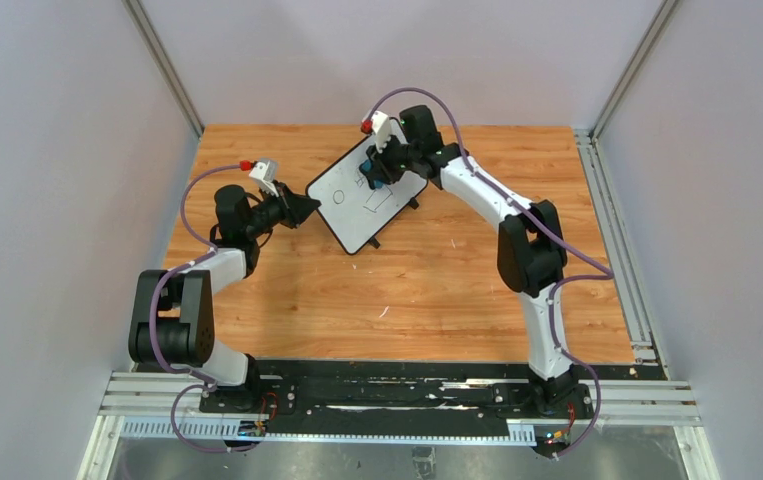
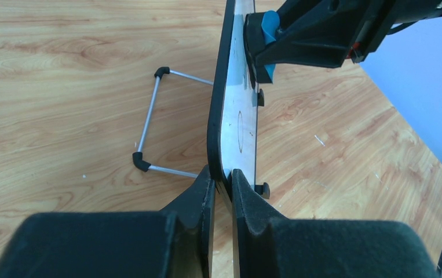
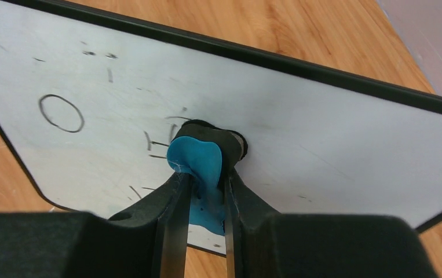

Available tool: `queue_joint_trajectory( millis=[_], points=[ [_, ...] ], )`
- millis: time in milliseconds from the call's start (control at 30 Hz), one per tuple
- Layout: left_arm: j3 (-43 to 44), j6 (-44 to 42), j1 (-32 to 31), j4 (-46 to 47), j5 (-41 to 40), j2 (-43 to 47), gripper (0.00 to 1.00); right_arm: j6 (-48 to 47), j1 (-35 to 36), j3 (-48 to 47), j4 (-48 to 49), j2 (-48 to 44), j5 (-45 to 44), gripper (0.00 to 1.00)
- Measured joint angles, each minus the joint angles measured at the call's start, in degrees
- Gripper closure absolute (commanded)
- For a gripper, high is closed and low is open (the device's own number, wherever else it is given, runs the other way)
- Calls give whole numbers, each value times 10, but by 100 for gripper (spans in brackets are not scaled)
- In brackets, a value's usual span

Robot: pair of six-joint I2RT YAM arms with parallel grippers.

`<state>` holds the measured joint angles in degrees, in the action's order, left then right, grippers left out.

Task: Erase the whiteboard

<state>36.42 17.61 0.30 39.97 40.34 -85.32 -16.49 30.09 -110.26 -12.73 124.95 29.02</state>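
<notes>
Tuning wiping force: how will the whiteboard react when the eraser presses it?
Probably stiff: the whiteboard shows no bend under the blue eraser. It looks thin and light on a wire stand, so apt to tip or slide; the left end effector pinching its edge likely steadies it.

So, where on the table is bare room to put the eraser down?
Bare wood lies between the whiteboard and the near edge of the table. Crowded: around the whiteboard, where the left gripper clamps its edge and the right gripper holds the eraser against it.
</notes>
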Motion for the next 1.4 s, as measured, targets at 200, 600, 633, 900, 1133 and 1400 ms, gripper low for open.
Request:
queue_joint_trajectory(
  millis=[200, 600, 633, 900, 1133, 1400],
  points=[
    [0, -4, 0, 0, 1, 2, 100, 2, 32, 17, -7, -14, 2, 99],
    [0, -7, 0, 0, 2, 2, 100, -3, 25, 35, -17, -21, -7, 99],
    [0, -7, 0, 0, 2, 2, 100, -4, 16, 32, -18, -19, -8, 99],
    [0, -8, 0, -1, 2, 3, 100, -4, -34, -8, -20, 7, -11, 99],
    [0, -8, 0, -3, 2, 3, 100, -4, -26, -7, -20, 6, -12, 99],
    [0, -8, 0, -4, 3, 3, 100, -5, 12, 10, -22, -7, -11, 99]
  ],
)
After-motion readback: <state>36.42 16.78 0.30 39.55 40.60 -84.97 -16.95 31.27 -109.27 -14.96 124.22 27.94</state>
